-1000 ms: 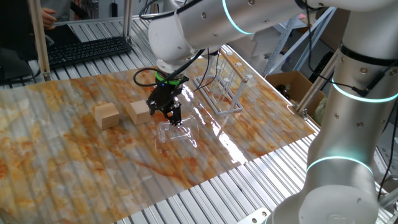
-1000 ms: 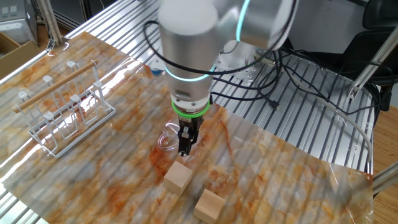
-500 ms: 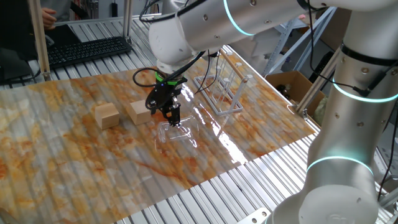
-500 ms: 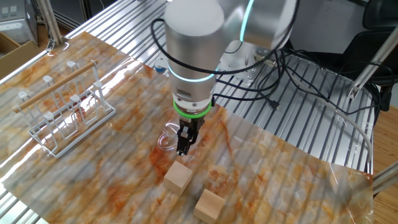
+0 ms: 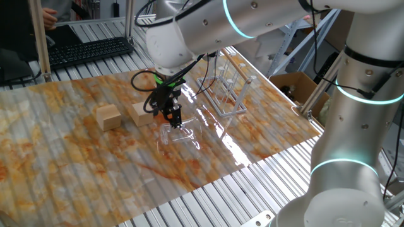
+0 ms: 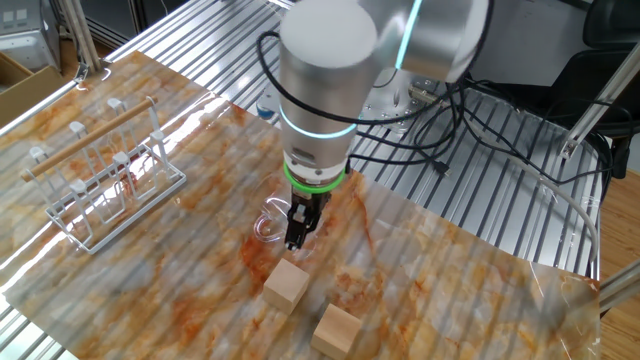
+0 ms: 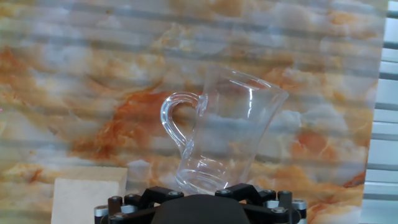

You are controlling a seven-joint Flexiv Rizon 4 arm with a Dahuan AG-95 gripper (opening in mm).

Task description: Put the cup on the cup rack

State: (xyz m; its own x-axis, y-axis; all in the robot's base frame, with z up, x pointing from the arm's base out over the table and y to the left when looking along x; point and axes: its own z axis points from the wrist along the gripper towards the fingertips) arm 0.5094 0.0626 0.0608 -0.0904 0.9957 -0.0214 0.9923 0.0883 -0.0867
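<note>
The cup is clear, has a handle, and lies on its side on the marbled table cover. It also shows in one fixed view and in the other fixed view. My gripper points down at the cup's base end, and it also shows in the other fixed view. Its jaws stand close together on the glass there. In the hand view the fingertips are hidden under the gripper body. The cup rack, thin clear pegs on a wire base, stands behind the cup, and also at the left in the other fixed view.
Two tan wooden cubes sit just left of the gripper, and in the other fixed view in front of it. A keyboard lies at the back left. A cardboard box stands off the table at the right.
The arm's upper body and wrist have swung a little to the left. The fingertips stay at the cup's base end. The cup has not visibly moved.
</note>
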